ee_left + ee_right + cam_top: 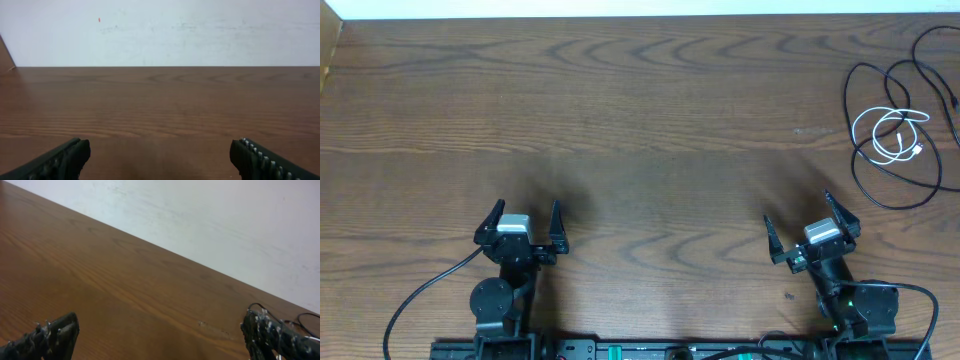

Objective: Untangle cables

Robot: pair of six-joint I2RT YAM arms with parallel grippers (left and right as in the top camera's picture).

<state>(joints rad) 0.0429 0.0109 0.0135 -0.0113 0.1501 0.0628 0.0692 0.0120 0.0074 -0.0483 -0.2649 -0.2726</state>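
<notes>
The cables (pixel 895 130) lie at the far right of the wooden table (pixel 640 100), well apart from both arms.

Nearest the base, a thick black wire (pixel 420 290) curves out from the left arm and another (pixel 920 300) loops beside the right arm. Just beyond them, the left gripper (pixel 528 207) stands with its jaws spread wide and nothing between them. Its wrist view shows the left gripper (pixel 160 160) facing wood grain and a pale wall. The right gripper (pixel 798 207) is likewise wide open and empty, angled a little to the left.

A stretch of tabletop separates the right gripper from the cables. There the white cable (pixel 890 135) is coiled in small rings with its plug at the right. The black cable (pixel 849 110) runs in larger loops around and across it, and one strand leaves the frame at the right edge. Which cord lies on top where they cross cannot be told.

In the right wrist view one finger (pixel 272 335) covers part of the black loops (pixel 306 315), which show near the table's far edge below a pale wall (pixel 225 225).
</notes>
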